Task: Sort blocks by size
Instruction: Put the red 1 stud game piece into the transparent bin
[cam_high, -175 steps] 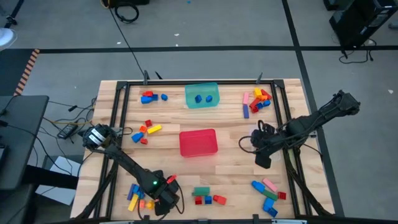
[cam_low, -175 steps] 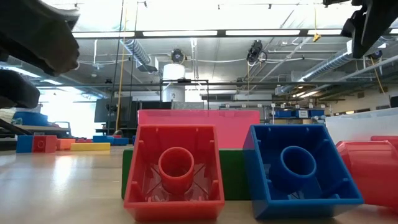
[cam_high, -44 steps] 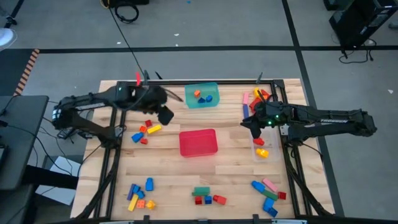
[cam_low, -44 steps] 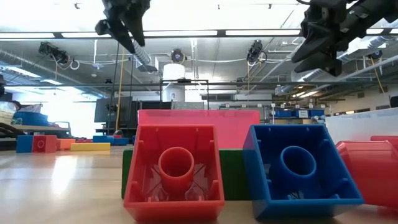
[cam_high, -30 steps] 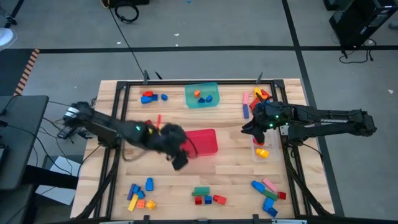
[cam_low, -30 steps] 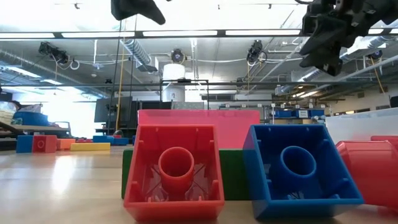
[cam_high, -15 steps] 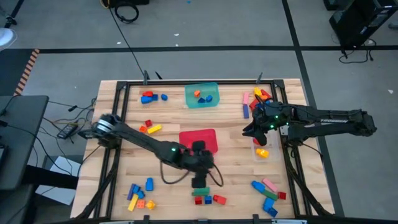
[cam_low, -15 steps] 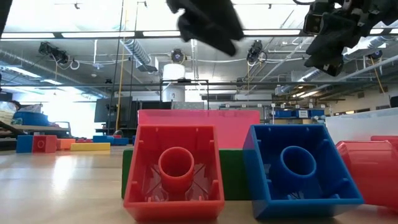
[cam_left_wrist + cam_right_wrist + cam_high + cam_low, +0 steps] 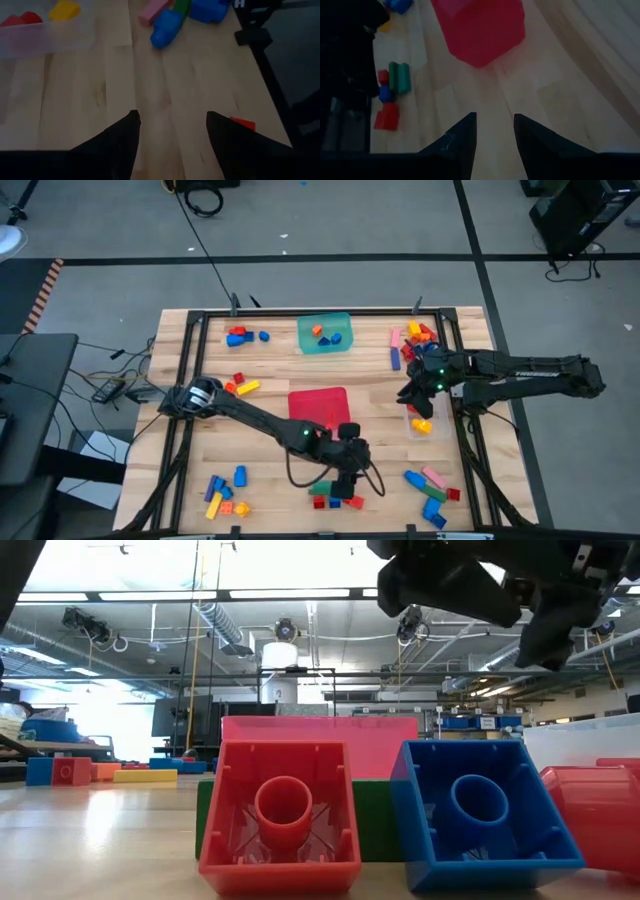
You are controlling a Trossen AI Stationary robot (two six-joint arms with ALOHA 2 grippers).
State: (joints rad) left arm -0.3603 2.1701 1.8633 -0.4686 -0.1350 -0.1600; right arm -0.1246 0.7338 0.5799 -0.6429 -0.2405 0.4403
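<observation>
The left gripper, fingers apart and empty, hovers over the green, red and blue blocks; descending off-centre could scatter them. The right gripper, fingers apart, waits.

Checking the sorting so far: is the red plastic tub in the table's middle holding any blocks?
No, the red plastic tub shows only its own red floor from above.

Your left arm lies diagonally across the table's middle, blocking the lane between the red tub and the near-left blocks. Its gripper hangs over the near-centre block cluster. Bare wood stays free left of the red tub. Right gripper crowds the clear tub.
</observation>
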